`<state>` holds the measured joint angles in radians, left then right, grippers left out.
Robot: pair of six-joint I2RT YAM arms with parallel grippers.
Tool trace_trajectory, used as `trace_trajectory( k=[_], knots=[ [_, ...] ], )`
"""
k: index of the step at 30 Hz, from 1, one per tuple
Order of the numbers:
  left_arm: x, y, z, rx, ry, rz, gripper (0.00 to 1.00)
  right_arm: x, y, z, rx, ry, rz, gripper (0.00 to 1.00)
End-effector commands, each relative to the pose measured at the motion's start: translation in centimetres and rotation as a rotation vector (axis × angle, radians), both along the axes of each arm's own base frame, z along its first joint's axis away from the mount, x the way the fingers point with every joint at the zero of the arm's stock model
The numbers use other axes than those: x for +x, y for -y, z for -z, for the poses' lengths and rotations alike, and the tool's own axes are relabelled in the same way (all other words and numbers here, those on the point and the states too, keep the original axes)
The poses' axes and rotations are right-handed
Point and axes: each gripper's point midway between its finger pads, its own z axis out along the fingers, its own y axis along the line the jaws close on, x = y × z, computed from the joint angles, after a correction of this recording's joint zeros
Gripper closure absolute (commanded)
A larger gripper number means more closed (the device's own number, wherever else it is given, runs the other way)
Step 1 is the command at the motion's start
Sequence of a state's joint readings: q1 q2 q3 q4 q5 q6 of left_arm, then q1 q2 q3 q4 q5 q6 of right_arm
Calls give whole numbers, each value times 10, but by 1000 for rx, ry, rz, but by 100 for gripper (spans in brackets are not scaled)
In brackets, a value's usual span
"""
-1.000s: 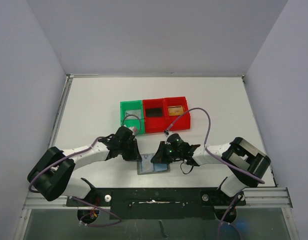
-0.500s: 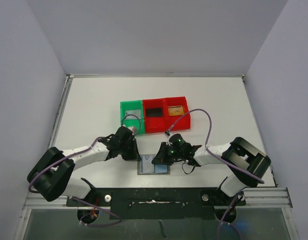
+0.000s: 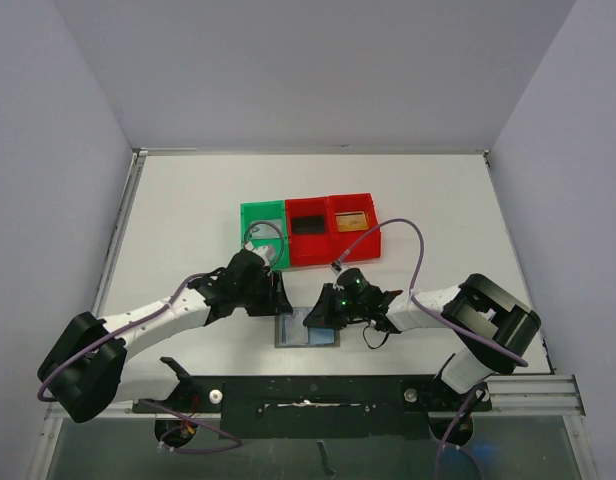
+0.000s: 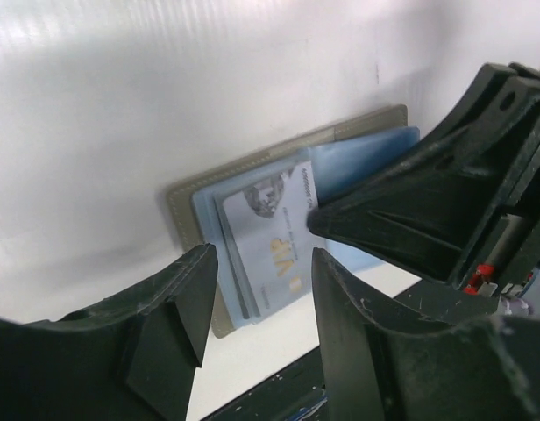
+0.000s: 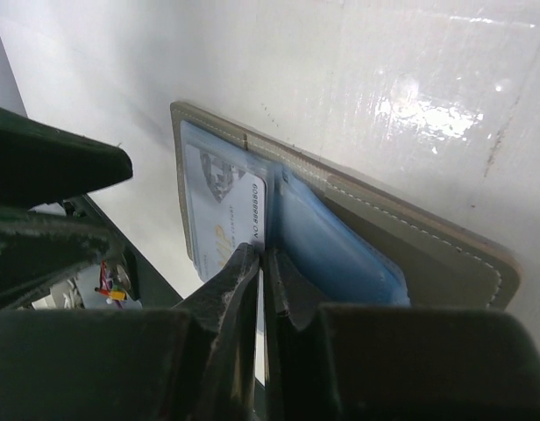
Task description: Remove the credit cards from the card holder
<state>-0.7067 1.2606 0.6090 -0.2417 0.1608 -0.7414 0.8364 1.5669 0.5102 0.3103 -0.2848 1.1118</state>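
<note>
While the wallet (image 3: 308, 333) lies spread open on the desk (image 3: 188, 200) just ahead of the arm bases, the right end effector (image 5: 259, 256) is closed, its tips pressed down at the inner edge of the silvery card (image 5: 219, 215), close to the fold; my judgement is that it pins the wallet flat so the card can slide out without dragging everything along; whether it also pinches anything, I cannot tell; the left end effector (image 4: 261, 263) hovers just above the same card with its jaws apart and nothing between them, placed, I judge, to take the card's free end; the card lies on the bluish pocket of one half, not yet clear of the wallet.

Counted: one wallet; one card showing its face, with thin edges under it that may be a second card or only pocket lips; three bins in a row farther back, one green bin (image 3: 244, 235) and two red bins (image 3: 308, 252), well apart from the wallet.
</note>
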Motion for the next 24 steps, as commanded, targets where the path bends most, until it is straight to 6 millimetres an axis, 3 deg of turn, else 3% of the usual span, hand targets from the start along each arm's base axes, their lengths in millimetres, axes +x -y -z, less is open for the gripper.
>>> trace_trajectory(
  k=[1, 4, 10, 20, 24],
  knots=[
    [6, 21, -22, -59, 52, 26, 52, 13, -1, -7, 17, 43, 52, 99],
    [0, 20, -7, 12, 34, 40, 40, 13, -1, -7, 25, 39, 61, 99],
    [-12, 18, 23, 103, -30, 76, 38, 12, -1, -7, 37, 37, 63, 99],
    [-22, -17, 59, 339, -88, 72, 60, 7, 1, -15, 92, 40, 36, 97],
    [-24, -20, 63, 361, -99, 81, 63, 6, -1, -17, 116, 44, 15, 86]
  ],
)
